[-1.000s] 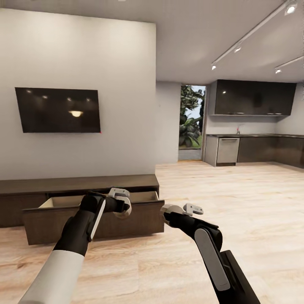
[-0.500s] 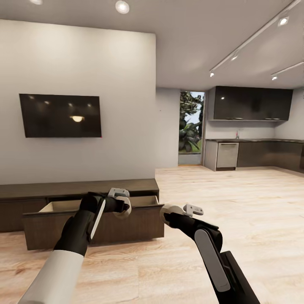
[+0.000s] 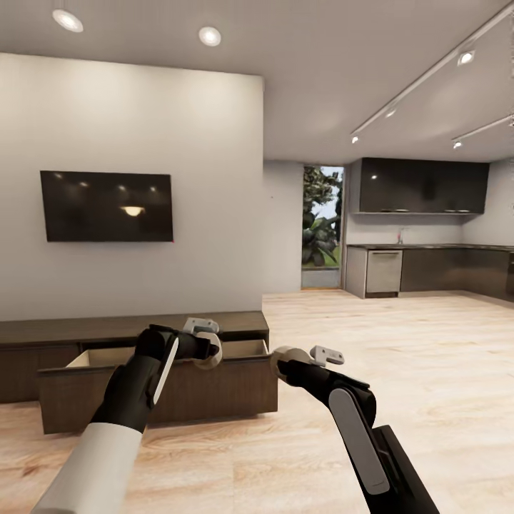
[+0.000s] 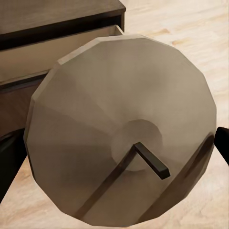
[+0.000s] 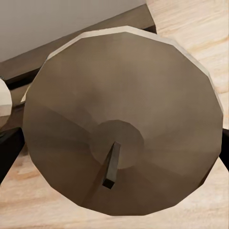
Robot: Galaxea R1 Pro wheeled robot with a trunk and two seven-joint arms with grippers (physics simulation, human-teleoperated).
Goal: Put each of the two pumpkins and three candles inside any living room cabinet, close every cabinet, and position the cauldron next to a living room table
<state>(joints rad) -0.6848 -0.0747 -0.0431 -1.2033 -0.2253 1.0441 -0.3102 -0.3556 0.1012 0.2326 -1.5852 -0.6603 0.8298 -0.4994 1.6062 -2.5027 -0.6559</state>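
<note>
Living-room cabinet (image 3: pixel 153 389) is standing open at eleven o'clock; left gripper (image 3: pixel 207 353), pinching a candle (image 4: pixel 121 131), is hovering nearer than right gripper (image 3: pixel 289 355), also gripping a candle (image 5: pixel 121 119).

Open-plan home, living room running into a kitchen. Living side: wall-mounted black TV (image 3: pixel 107 205), long low dark-brown cabinet (image 3: pixel 135 357) under it, light wood plank floor (image 3: pixel 400 343). Far right: glossy black kitchen cupboards (image 3: pixel 425 187), counter with an appliance (image 3: pixel 384 272), ceiling track spotlights (image 3: pixel 428 78), and a doorway to greenery (image 3: pixel 323 218).
</note>
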